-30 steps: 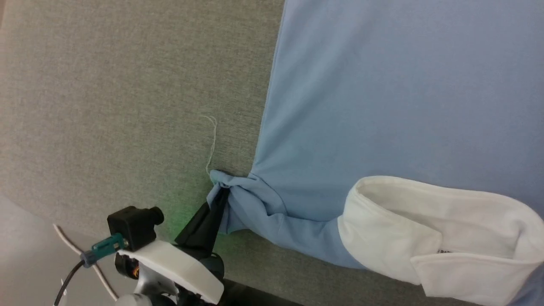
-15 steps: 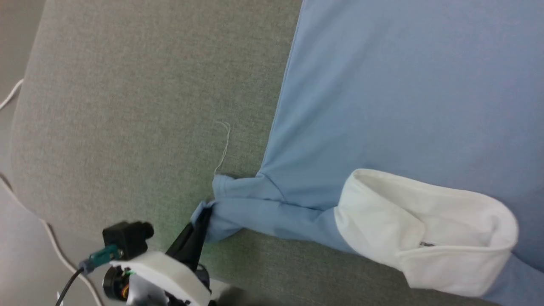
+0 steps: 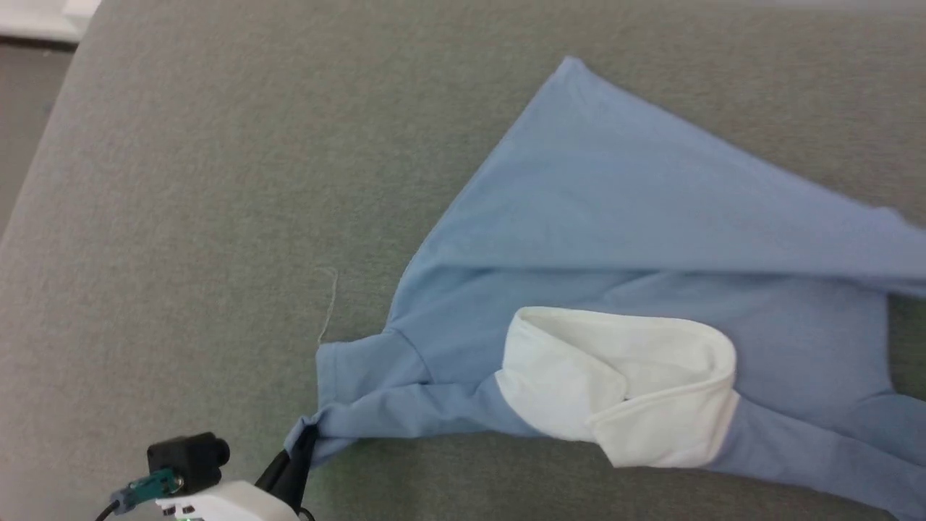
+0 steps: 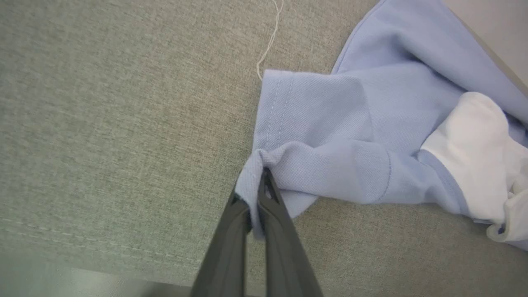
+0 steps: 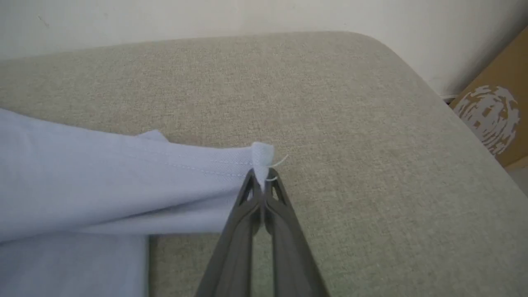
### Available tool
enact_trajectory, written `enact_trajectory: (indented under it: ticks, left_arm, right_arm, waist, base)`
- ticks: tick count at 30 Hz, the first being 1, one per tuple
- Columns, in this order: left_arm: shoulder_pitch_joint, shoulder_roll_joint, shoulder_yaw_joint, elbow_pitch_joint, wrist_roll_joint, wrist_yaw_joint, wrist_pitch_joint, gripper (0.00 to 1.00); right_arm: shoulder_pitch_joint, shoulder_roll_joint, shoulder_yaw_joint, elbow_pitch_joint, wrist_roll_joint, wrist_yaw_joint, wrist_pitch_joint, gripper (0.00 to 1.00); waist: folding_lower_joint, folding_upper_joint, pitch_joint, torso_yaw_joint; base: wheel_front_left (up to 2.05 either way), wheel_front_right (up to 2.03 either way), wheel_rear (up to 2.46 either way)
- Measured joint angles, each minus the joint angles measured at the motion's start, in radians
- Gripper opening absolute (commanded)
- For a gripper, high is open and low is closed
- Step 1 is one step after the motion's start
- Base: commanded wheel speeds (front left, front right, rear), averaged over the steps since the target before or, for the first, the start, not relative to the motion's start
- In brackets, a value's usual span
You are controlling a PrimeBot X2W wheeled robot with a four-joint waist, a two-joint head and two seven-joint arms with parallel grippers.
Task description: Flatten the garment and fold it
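Since earlier, right pincer [image 5: 260, 178] has clenched on the garment [image 3: 651, 217] at a hem corner; left pincer [image 4: 252, 187] grips its sleeve near the table [image 3: 181, 217] edge.

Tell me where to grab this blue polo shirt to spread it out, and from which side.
Probably the free pointed corner of the garment, approached from the far side: it tapers to a thin tip with cushion showing on both sides, leaving room to slide under it.

Garment [image 3: 615, 217] spread on padded surface [image 3: 181, 217], left claw [image 3: 305, 443] at its near-left sleeve, loose thread [image 3: 331, 304] just beyond the sleeve
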Motion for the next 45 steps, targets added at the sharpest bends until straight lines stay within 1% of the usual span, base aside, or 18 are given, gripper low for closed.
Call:
enact_trajectory:
  ticks: [5, 8, 10, 15, 18, 19, 20, 21, 24, 26, 29, 32, 36, 40, 42, 45]
  left_arm:
    - [0.037, 0.009, 0.004, -0.023, -0.003, 0.017, 0.013, 0.00]
    - [0.059, 0.018, 0.007, -0.037, -0.007, 0.027, 0.023, 0.00]
    - [0.068, 0.023, 0.009, -0.046, -0.007, 0.032, 0.027, 0.00]
    - [0.068, 0.031, 0.008, -0.065, -0.007, 0.039, 0.038, 0.00]
    - [0.068, 0.031, 0.004, -0.068, -0.007, 0.039, 0.039, 0.00]
    - [0.068, 0.031, 0.002, -0.068, -0.007, 0.039, 0.040, 0.00]
    - [0.068, 0.031, 0.002, -0.068, -0.008, 0.039, 0.040, 0.00]
    - [0.068, 0.031, 0.001, -0.068, -0.008, 0.039, 0.040, 0.00]
    - [0.067, 0.031, -0.001, -0.068, -0.009, 0.039, 0.040, 0.00]
    - [0.067, 0.031, -0.004, -0.068, -0.009, 0.039, 0.040, 0.00]
    - [0.062, 0.030, -0.010, -0.068, -0.009, 0.037, 0.040, 0.00]
    - [0.045, 0.025, -0.015, -0.067, -0.009, 0.035, 0.039, 0.00]
    - [0.014, 0.013, -0.029, -0.060, -0.009, 0.019, 0.037, 0.00]
    - [-0.027, 0.003, -0.044, -0.037, -0.007, 0.002, 0.032, 0.00]
    - [-0.044, -0.004, -0.050, -0.023, -0.007, -0.007, 0.026, 0.00]
    - [-0.068, -0.021, -0.058, -0.005, -0.007, -0.019, 0.017, 0.00]
  right_arm:
    - [0.120, 0.041, -0.025, -0.011, -0.001, 0.000, 0.101, 0.00]
    - [0.162, 0.064, -0.044, -0.003, 0.004, 0.000, 0.162, 0.00]
    - [0.179, 0.076, -0.054, 0.004, 0.013, 0.000, 0.210, 0.00]
    - [0.197, 0.096, -0.066, 0.038, 0.018, 0.000, 0.375, 0.00]
    - [0.195, 0.098, -0.065, 0.030, 0.016, 0.000, 0.437, 0.00]
    - [0.195, 0.098, -0.061, 0.023, 0.016, 0.000, 0.449, 0.11]
    - [0.195, 0.098, -0.051, 0.014, 0.018, -0.001, 0.457, 0.48]
    - [0.194, 0.100, -0.043, 0.001, 0.022, -0.002, 0.458, 1.00]
    - [0.170, 0.102, -0.002, -0.053, 0.024, -0.002, 0.407, 1.00]
    - [0.127, 0.095, 0.044, -0.093, 0.031, -0.002, 0.328, 1.00]
    - [0.043, 0.058, 0.148, -0.121, 0.038, -0.001, 0.194, 1.00]
    - [-0.054, 0.033, 0.265, -0.109, 0.058, -0.002, 0.072, 1.00]
    - [-0.196, -0.012, 0.439, -0.022, 0.084, -0.001, -0.046, 1.00]
    - [-0.325, -0.054, 0.595, 0.107, 0.123, -0.001, -0.076, 1.00]
    - [-0.383, -0.074, 0.672, 0.171, 0.134, -0.001, -0.057, 1.00]
    - [-0.455, -0.095, 0.746, 0.262, 0.162, -0.001, 0.001, 1.00]
  waist:
    - [-0.0001, 0.0000, -0.064, -0.061]
    - [-0.0001, 0.0000, -0.097, -0.094]
    - [-0.0001, 0.0000, -0.113, -0.115]
    - [0.0000, 0.0000, -0.138, -0.157]
    - [0.0001, 0.0000, -0.141, -0.170]
    - [0.0001, 0.0000, -0.140, -0.170]
    - [0.0001, 0.0000, -0.139, -0.168]
    - [0.0002, 0.0000, -0.138, -0.167]
    - [0.0002, 0.0000, -0.135, -0.161]
    - [0.0002, 0.0000, -0.132, -0.155]
    - [0.0002, 0.0000, -0.123, -0.144]
    - [0.0003, 0.0000, -0.106, -0.134]
    - [0.0003, 0.0000, -0.075, -0.115]
    - [0.0003, 0.0000, -0.045, -0.084]
    - [0.0004, 0.0000, -0.029, -0.066]
    - [0.0004, 0.0000, -0.005, -0.038]
  base:
    - [0.00, 0.00, 0.00]
    - [0.00, 0.00, 0.00]
    - [0.00, 0.00, 0.00]
    - [0.00, 0.00, 0.00]
    - [0.00, 0.00, 0.00]
    - [0.00, 0.00, 0.00]
    - [0.00, 0.00, 0.00]
    - [0.00, 0.00, 0.00]
    - [0.00, 0.00, 0.00]
    - [0.00, 0.00, 0.00]
    - [0.00, 0.00, 0.00]
    - [0.00, 0.00, 0.00]
    - [0.00, 0.00, 0.00]
    - [0.00, 0.00, 0.00]
    - [0.00, 0.00, 0.00]
    - [0.00, 0.00, 0.00]
